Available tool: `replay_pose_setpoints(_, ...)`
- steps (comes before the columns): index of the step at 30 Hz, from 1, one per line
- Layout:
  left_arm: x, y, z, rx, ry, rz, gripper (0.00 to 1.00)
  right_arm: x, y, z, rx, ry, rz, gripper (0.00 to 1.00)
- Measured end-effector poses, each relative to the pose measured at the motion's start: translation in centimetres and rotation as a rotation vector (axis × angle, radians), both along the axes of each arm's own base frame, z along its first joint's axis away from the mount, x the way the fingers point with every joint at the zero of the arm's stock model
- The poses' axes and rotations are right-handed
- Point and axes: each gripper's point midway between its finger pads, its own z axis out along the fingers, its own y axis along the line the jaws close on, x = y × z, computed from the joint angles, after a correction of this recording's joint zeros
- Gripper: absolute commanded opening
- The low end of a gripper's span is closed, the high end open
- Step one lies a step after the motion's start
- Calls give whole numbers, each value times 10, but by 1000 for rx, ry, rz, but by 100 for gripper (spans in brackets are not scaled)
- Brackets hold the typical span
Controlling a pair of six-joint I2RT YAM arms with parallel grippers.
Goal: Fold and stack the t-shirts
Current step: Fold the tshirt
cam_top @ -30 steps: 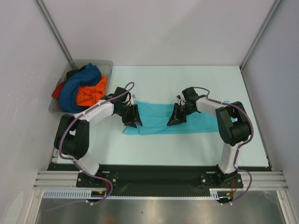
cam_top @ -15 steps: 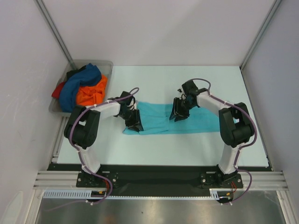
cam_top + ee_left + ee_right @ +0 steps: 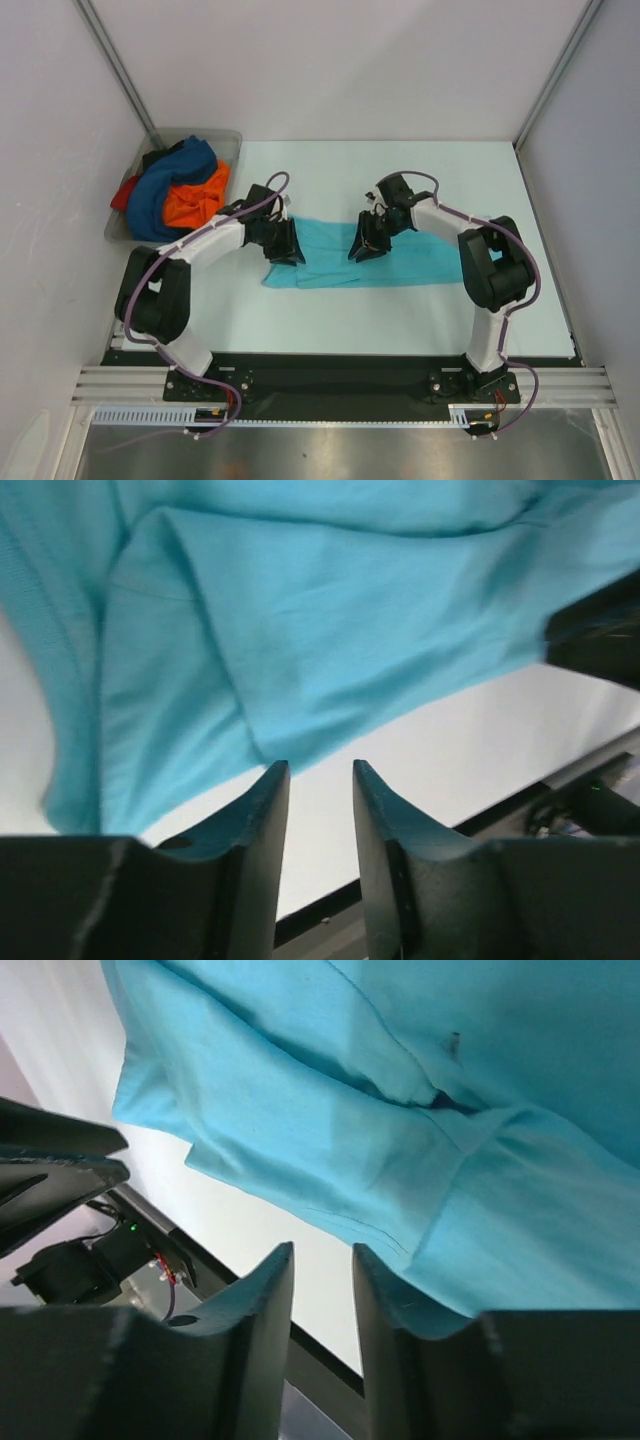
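we see the turquoise t-shirt [image 3: 400, 262] lying as a flat band across the middle of the white tabletop [image 3: 417, 182]. our left claw [image 3: 320, 770] hangs over its left end, fingers a narrow gap apart, nothing between them. our right claw [image 3: 322, 1252] hangs over the shirt's middle, likewise narrow and empty. the dark blue t-shirt [image 3: 170, 185], orange t-shirt [image 3: 195, 203] and red t-shirt [image 3: 124, 193] lie heaped in the grey tray [image 3: 225, 138] at the far left.

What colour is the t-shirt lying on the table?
The t-shirt is turquoise, clearest in the left wrist view.
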Motion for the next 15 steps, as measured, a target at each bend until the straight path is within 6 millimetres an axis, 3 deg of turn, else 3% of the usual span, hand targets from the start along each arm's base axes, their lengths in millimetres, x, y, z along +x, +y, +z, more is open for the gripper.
replay_pose_setpoints(3, 2, -11, 12, -69, -26, -14, 29, -3, 11, -2, 50, 35, 11, 26)
replay_pose_setpoints(6, -3, -24, 7, -119, 0, -28, 26, -7, 26, -4, 101, 65, 28, 22)
replay_pose_setpoints(11, -19, -37, -21, -130, 85, -54, 25, -19, 49, -12, 163, 124, 67, 21)
replay_pose_setpoints(15, -30, -29, -48, -84, 153, -46, 24, -23, 51, -20, 175, 150, 78, 21)
